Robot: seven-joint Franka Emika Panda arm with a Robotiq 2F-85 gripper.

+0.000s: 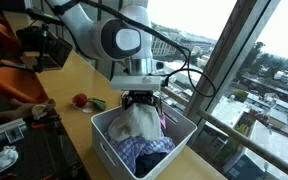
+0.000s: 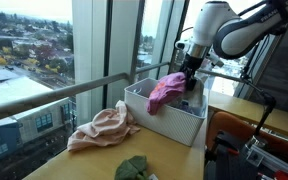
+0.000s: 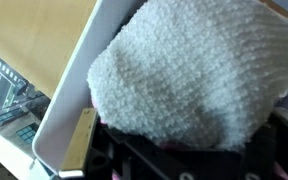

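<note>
Currently I hold the gripper (image 2: 191, 74) clenched on a pale towel (image 2: 165, 91) above the white basket (image 2: 162, 122); next, I judge, lower squarely inside.

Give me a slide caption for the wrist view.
Pale terry towel fills the frame beside the white basket rim, wooden tabletop beyond.

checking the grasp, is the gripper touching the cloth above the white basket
Touching. In an exterior view the gripper pinches the top of the cloth, which hangs from it into the white basket; no gap shows.
</note>
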